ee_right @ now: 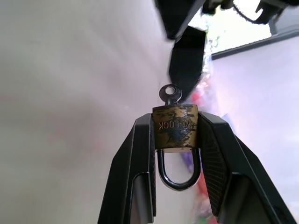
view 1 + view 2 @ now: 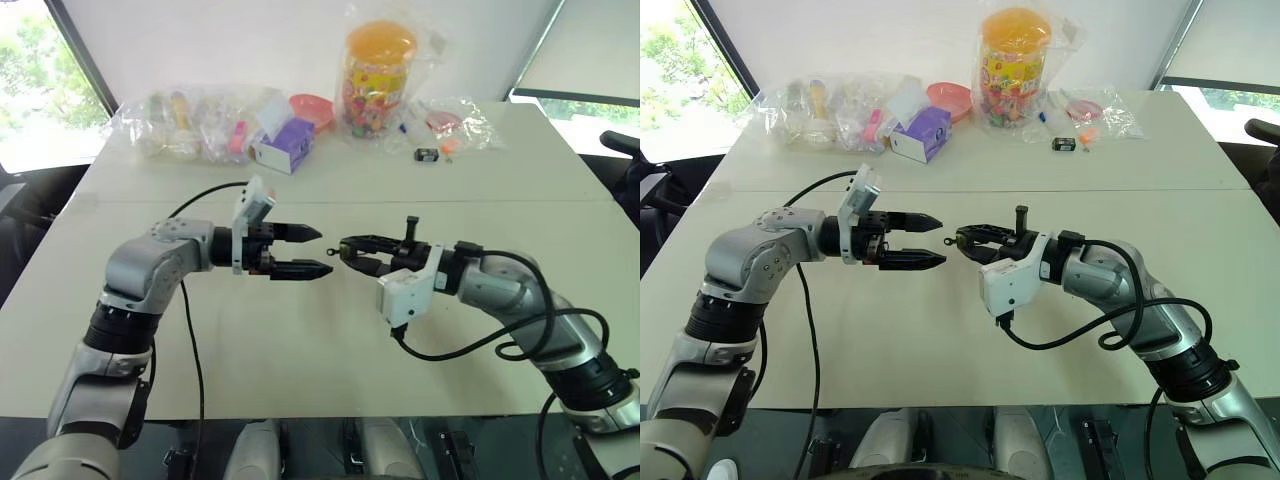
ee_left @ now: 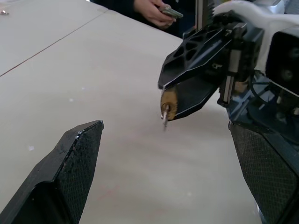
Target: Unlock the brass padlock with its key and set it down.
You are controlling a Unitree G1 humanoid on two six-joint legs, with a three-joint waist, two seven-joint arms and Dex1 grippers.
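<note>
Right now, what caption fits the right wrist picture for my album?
Right gripper pinches a scuffed brass padlock, small silvery key sticking out of it.

pale beige worktop (image 2: 330, 330), a seam line running across it. plain white wall (image 2: 230, 45) behind. windows at both far corners, left window (image 2: 40, 70) showing green foliage and bright daylight, right window (image 2: 585, 108) under a white roller blind (image 2: 590, 45). dark window frames. dark floor at worktop's near edge.
</note>
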